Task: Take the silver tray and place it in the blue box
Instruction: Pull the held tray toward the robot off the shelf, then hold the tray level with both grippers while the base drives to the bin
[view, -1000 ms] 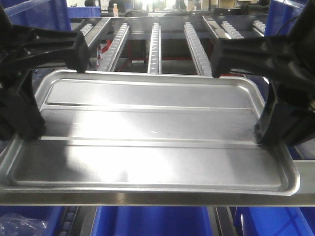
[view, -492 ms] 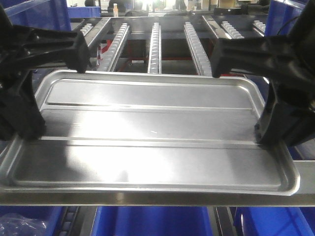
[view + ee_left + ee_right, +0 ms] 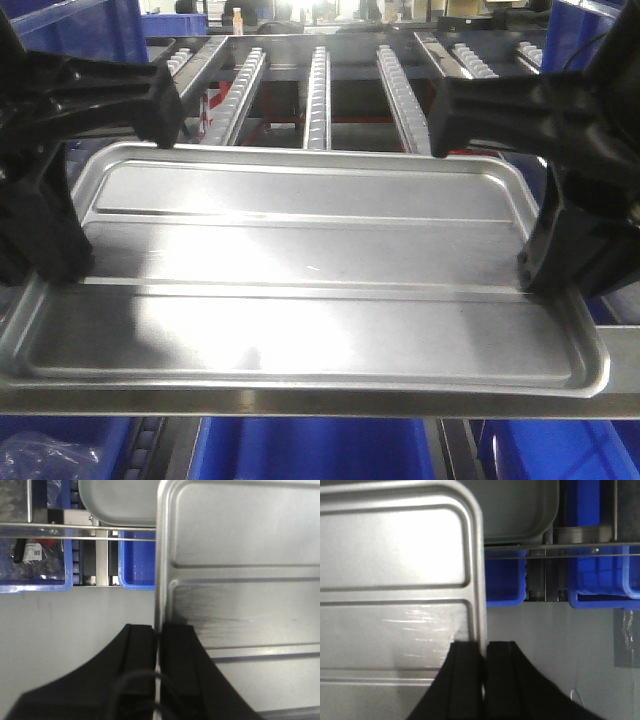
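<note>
The silver tray [image 3: 310, 255] hangs level between my two grippers, filling the middle of the front view. My left gripper [image 3: 55, 272] is shut on its left rim, and the left wrist view shows that rim [image 3: 159, 580] pinched between the black fingers of my left gripper [image 3: 158, 630]. My right gripper [image 3: 530, 282] is shut on the right rim, seen close up in the right wrist view, where the rim [image 3: 479, 580] runs into my right gripper [image 3: 483, 647]. A blue box [image 3: 310, 452] shows below the tray's front edge, mostly hidden.
A flat steel rack bar [image 3: 320, 402] runs under the tray's near edge. Roller rails [image 3: 316, 85] slope away behind. Below, other blue boxes [image 3: 139, 562] [image 3: 600, 545] sit on a lower rack beside another grey tray [image 3: 120, 502] [image 3: 520, 510]. Grey floor [image 3: 60, 615] lies beneath.
Both grippers keep their hold and the tray stays in place. The rack behind shifts only by a few pixels.
</note>
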